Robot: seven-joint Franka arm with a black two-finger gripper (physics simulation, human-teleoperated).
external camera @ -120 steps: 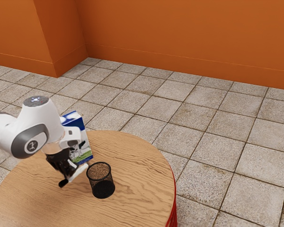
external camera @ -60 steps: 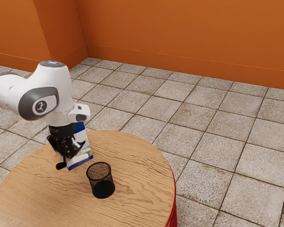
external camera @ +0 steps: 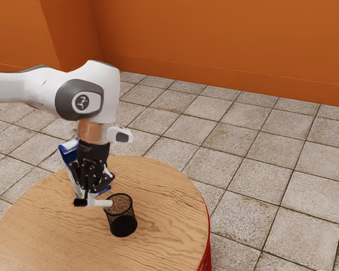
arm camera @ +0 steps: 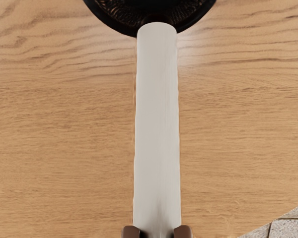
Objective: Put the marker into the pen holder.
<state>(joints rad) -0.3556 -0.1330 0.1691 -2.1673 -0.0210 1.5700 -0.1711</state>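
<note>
In the exterior view my gripper (external camera: 92, 195) is above the table, shut on the marker. The marker (external camera: 104, 203) lies roughly level across the fingers, its black end toward the exterior view's left and its white end beside the pen holder's rim. The pen holder (external camera: 122, 221), a black mesh cup, stands upright on the table. In the wrist view the white marker (arm camera: 157, 124) runs out from between the fingertips of my gripper (arm camera: 157, 232), and its far end overlaps the near rim of the pen holder (arm camera: 111, 25). The exact height gap there cannot be told.
A blue and white carton (external camera: 68, 149) stands tilted behind my hand, partly hidden by it. The round wooden table (external camera: 164, 192) has its curved edge beyond the pen holder, with tiled floor around it.
My hand has risen and moved toward the exterior view's right, carrying the marker, which now looks more level. The carton's top has shifted toward the exterior view's left. The pen holder stays put.
</note>
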